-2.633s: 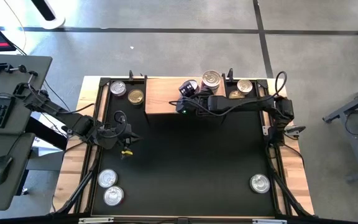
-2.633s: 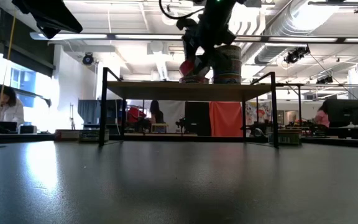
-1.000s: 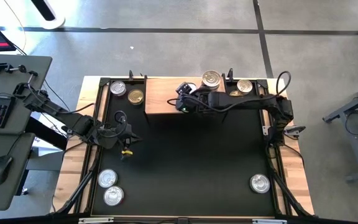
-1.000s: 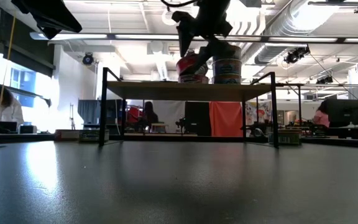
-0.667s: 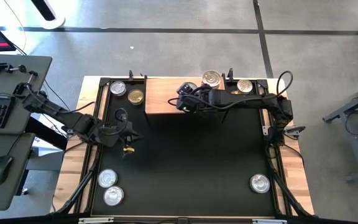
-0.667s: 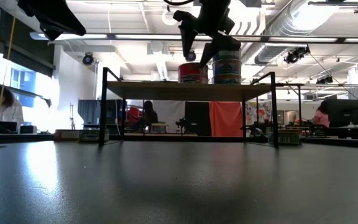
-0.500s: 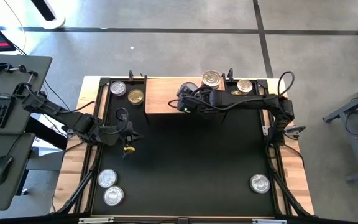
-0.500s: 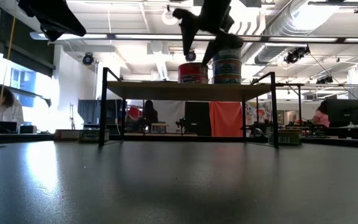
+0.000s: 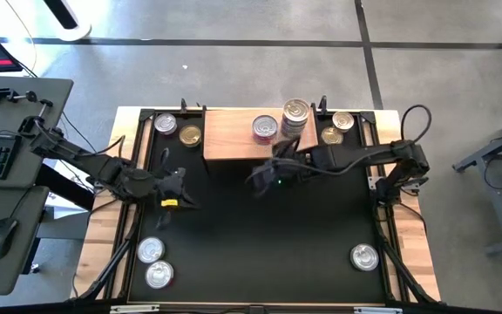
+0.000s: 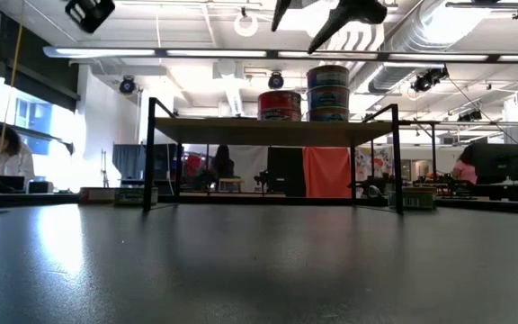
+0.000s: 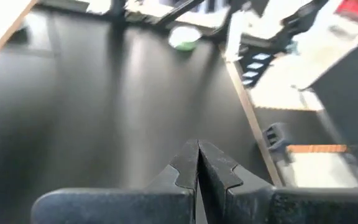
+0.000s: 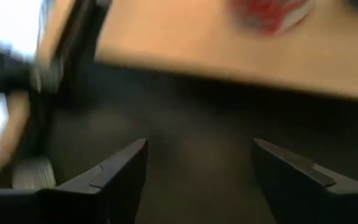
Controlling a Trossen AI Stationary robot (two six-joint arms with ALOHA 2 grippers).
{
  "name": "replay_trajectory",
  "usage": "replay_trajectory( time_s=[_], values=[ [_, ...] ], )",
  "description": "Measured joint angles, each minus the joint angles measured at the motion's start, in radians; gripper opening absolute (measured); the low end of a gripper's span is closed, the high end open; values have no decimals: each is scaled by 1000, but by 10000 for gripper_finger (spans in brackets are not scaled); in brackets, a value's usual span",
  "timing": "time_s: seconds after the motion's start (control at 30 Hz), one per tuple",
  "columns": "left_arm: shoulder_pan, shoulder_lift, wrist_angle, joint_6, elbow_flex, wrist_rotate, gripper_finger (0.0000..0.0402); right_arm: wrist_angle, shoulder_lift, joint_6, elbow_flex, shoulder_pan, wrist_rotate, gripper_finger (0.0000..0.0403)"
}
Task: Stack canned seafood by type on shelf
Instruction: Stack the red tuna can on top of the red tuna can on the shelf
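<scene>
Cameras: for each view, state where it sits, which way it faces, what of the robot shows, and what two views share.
High view: overhead, looking straight down; both arms show, the left claw and right claw over the black mat.
Low view: table height, looking level across the mat at the shelf; arm parts show at the top.
Left wrist view: looks past its shut claw across the mat.
Right wrist view: looks past its open claw toward the shelf.
Shared: the red can on the shelf appears in high, low and right wrist views.

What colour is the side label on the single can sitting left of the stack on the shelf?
Red, on the single can; clearest in the low view, beside the stack on the shelf.
</scene>
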Motion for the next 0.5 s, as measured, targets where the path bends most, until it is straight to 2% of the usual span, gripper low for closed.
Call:
replay_trajectory(
  time_s=[0.1,0.2,0.27,0.37,0.43,0.5],
  values=[
    [0,0,46,25,0,42,0,-47,2,-115,-1,23,-100,270],
    [-4,25,18,-6,0,43,0,-170,1,-153,-2,55,-106,246],
    [-12,50,-33,-85,0,22,0,-308,1,-180,-3,85,-109,206],
    [-24,89,-122,-348,0,-67,0,-470,1,-212,-5,140,-105,112],
    [-47,124,-164,-526,0,-76,0,-468,-11,-229,-34,176,-100,40],
    [-100,168,-178,-649,0,-51,0,-411,-39,-247,-96,210,-115,16]
  ],
)
